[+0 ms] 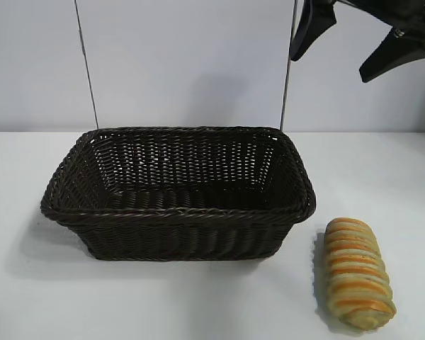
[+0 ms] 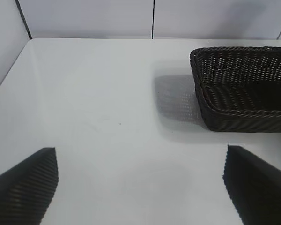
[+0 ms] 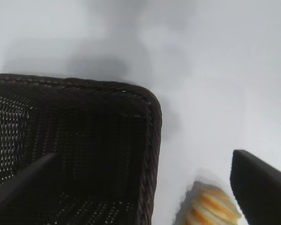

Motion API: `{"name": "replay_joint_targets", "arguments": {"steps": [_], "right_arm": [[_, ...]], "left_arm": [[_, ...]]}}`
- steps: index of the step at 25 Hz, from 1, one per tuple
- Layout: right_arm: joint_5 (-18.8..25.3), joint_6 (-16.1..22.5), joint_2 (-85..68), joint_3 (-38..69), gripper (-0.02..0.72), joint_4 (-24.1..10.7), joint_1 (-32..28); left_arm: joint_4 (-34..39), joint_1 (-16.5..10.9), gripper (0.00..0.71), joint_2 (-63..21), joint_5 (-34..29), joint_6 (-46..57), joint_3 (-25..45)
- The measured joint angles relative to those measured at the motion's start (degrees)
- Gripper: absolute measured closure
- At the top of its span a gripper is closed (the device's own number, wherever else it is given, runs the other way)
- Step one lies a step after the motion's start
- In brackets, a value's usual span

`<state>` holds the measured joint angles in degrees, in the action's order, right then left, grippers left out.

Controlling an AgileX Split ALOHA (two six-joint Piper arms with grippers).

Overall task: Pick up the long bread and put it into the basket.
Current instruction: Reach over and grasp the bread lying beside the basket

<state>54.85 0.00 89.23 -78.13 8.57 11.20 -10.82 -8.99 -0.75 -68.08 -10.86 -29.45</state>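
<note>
Clearly the approach step: right end effector [image 1: 360, 44] hangs released above the basket's [image 1: 177, 212] corner — next, descend onto the long bread [image 1: 357, 273] on the tabletop [image 1: 212, 304]; left end effector [image 2: 140, 187] idle, released.

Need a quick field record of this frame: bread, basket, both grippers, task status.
bread: pale tan oval loaf with orange-brown ridged stripes, on the white table, right of the basket in the exterior view, apart from it
basket: dark brown rectangular woven wicker basket, nothing seen inside
right gripper: open, holding nothing, raised at the exterior view's upper right, above and behind the loaf
left gripper: open, holding nothing, over bare table beside the basket
status: loaf not yet grasped
</note>
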Motion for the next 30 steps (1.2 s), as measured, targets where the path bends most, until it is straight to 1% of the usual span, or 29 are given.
{"name": "replay_joint_targets", "arguments": {"steps": [4, 7, 9, 12, 13, 15, 17, 19, 21, 26, 30], "right_arm": [[3.9, 3.8, -6.6, 0.1, 0.008, -6.5, 0.0], [6.3, 6.1, -11.7, 2.6, 0.008, -11.3, 0.0], [7.3, 7.2, -14.7, 6.1, 0.008, -13.2, 0.0], [6.5, 8.6, -19.2, 14.3, 0.008, -13.9, 0.0], [5.4, 9.3, -20.7, 16.9, 0.008, -13.9, 0.0], [2.7, 10.5, -23.3, 22.9, 0.008, -13.9, 0.0], [-0.5, 11.0, -24.8, 28.0, 0.008, -13.7, 0.0], [-4.1, 11.2, -25.6, 32.9, 0.008, -12.7, 0.0], [-7.7, 11.3, -25.6, 37.2, 0.008, -12.0, 0.0], [-18.7, 12.0, -25.6, 45.3, 0.008, -11.4, 0.0], [-27.0, 13.6, -25.6, 49.0, 0.008, -9.3, 0.0]], "left_arm": [[-0.3, 0.0, 0.023, 0.0, 1.1, 0.0, 0.8], [-0.4, 0.0, 0.023, 0.0, 2.3, 0.0, 1.5], [-0.4, 0.0, 0.023, 0.0, 2.4, 0.0, 1.6], [-0.4, 0.0, 0.023, 0.0, 2.5, 0.1, 1.6], [-0.4, 0.0, 0.023, 0.0, 2.5, 0.1, 1.6], [-0.4, 1.0, 0.023, 0.0, 2.5, 0.1, 1.6], [-0.4, 3.2, 0.023, 0.0, 2.5, 0.1, 1.6], [-0.4, 5.4, 0.023, 0.0, 2.5, 0.1, 1.6], [-0.4, 6.6, 0.023, 0.0, 2.5, 0.1, 1.6], [-0.4, 6.7, 0.023, 0.0, 2.5, 0.1, 1.6], [-0.4, 6.7, 0.023, 0.0, 2.5, 0.1, 1.6]]}}
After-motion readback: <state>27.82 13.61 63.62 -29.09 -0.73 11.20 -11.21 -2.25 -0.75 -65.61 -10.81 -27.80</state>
